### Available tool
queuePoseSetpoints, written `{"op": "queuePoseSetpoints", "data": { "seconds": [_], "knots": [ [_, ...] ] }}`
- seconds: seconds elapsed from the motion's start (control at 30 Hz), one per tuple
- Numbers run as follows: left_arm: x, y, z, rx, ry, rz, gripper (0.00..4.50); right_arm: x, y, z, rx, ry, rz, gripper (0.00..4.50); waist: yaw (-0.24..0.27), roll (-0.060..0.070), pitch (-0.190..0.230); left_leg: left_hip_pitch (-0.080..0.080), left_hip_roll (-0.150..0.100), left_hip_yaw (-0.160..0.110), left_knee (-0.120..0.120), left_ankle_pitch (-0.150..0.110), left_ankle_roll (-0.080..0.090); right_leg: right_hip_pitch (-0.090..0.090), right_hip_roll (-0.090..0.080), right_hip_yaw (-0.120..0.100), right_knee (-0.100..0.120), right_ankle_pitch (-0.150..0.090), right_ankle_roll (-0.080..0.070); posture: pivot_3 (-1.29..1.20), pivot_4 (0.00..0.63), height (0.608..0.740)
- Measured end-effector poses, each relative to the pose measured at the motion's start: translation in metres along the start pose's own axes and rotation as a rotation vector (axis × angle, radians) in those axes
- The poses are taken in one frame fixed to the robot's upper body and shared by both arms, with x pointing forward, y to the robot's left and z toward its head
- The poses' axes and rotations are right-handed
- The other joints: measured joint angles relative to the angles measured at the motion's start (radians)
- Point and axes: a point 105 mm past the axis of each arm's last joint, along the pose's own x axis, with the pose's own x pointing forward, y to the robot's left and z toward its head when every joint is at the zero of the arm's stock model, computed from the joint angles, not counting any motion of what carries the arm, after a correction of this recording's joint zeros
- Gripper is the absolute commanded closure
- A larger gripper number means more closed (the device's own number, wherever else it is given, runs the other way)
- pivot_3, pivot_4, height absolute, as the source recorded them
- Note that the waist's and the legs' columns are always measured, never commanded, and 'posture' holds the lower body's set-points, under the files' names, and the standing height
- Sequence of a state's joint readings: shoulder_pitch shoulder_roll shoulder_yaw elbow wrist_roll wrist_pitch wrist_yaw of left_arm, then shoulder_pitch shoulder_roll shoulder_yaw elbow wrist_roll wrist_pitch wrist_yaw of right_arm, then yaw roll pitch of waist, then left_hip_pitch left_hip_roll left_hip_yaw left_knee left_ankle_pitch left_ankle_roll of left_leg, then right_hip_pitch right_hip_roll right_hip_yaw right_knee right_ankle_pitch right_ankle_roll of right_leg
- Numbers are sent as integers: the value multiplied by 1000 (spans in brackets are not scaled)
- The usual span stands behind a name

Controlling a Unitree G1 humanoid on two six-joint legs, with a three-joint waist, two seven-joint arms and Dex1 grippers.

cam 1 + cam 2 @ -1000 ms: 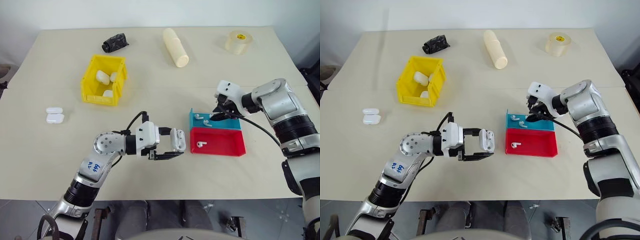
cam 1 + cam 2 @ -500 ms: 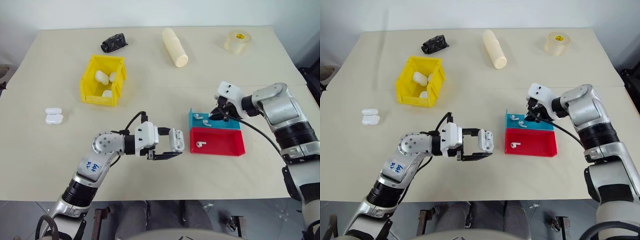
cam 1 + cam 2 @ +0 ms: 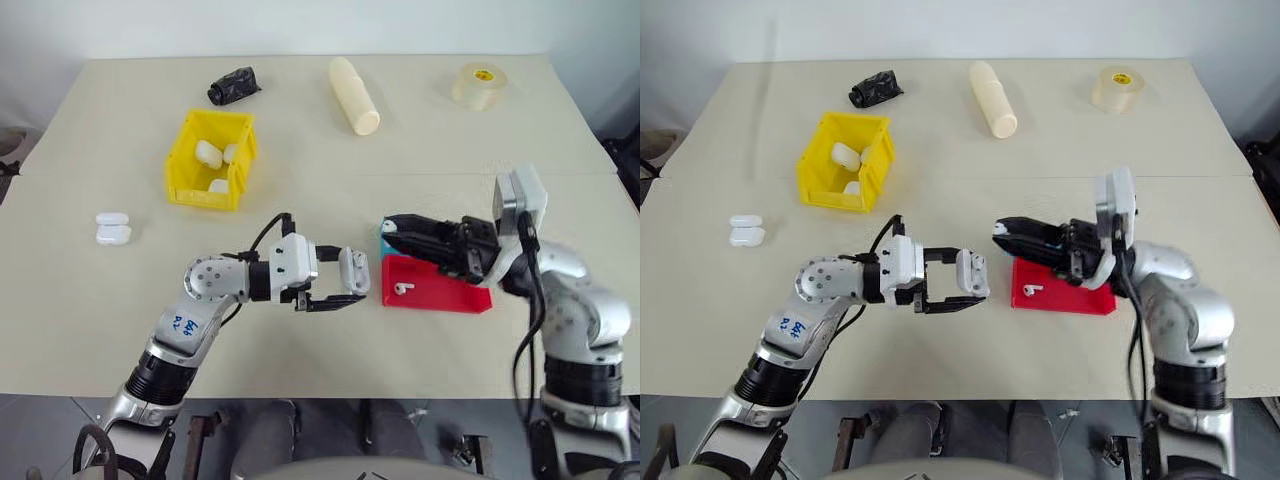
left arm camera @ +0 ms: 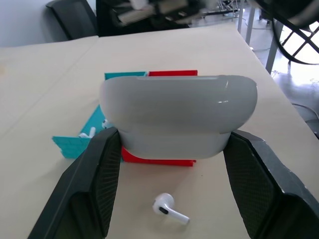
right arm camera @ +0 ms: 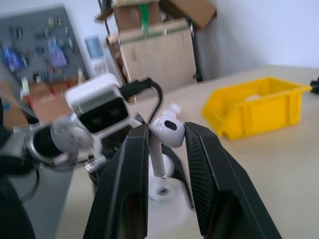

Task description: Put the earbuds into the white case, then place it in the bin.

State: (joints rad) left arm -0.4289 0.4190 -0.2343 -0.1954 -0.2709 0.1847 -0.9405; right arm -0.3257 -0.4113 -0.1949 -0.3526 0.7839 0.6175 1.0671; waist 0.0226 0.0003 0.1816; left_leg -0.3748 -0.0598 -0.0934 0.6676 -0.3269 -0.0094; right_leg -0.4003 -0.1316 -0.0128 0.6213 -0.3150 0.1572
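Note:
My left gripper (image 3: 352, 276) is shut on the white case (image 3: 354, 270), holding it level just above the table; the case (image 4: 177, 114) sits between both fingers (image 4: 94, 184). My right gripper (image 3: 388, 226) points left toward the case, a short gap away, and is shut on one of the earbuds (image 5: 167, 132). Another earbud (image 3: 402, 288) lies in the red tray (image 3: 445, 295). One more earbud (image 4: 169, 209) lies on the table under the case. The yellow bin (image 3: 205, 195) stands at the back left with several white cases inside.
The teal tray (image 3: 383, 243) behind the red one is mostly hidden by my right gripper. Two spare white cases (image 3: 112, 228) lie at the far left. A black object (image 3: 232, 85), a cream cylinder (image 3: 353, 95) and a tape roll (image 3: 478, 85) line the far edge.
My right arm has drawn back from over the teal tray and swung round to point left at the case, carrying an earbud. The left gripper has held the case still.

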Motion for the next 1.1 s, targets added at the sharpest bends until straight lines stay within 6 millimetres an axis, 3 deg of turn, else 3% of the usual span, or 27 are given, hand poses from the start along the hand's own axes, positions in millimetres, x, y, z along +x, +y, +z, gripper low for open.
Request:
{"op": "queuePoseSetpoints", "data": {
  "seconds": [0.6, 1.1],
  "knots": [
    [5, 10, 5, -62, -36, 44, 1743, 8, 11, -33, 73, -102, -132, 3410, -2, 0, 0, 0, 0, 0, -1, 0, 0, 0, 1, 0, 1, 0, 0, 0, 150, 740],
    [5, 13, 5, -77, -35, 56, 1743, 5, 11, -40, 13, -122, -176, 3410, -3, 0, 0, 1, 0, 0, -1, 0, 0, 0, 1, 0, 1, 0, 0, 0, 150, 740]
  ]
}}
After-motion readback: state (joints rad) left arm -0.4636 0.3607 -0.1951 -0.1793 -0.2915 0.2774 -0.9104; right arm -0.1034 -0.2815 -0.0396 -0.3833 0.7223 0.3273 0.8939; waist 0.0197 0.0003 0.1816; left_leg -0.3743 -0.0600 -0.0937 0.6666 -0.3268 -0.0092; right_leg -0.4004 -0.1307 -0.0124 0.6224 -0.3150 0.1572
